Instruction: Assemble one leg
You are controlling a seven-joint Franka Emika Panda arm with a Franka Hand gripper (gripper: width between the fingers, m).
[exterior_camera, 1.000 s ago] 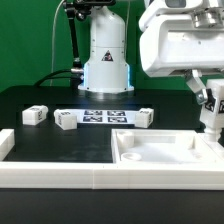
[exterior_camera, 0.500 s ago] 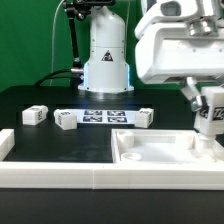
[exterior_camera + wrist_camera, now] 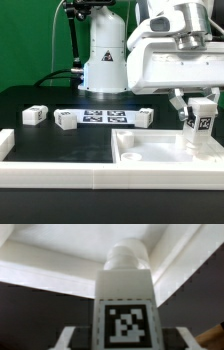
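The leg (image 3: 201, 128), a stubby white post with a black-and-white tag on its face, hangs upright, gripped at its top by the gripper (image 3: 200, 104), rounded end down over the white recessed panel (image 3: 150, 152).

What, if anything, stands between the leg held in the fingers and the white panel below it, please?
A raised round white socket in the panel's corner does. The leg stands upright in the gripper over the corner of the panel at the exterior view's right. In the wrist view its lower end points at that round white socket.
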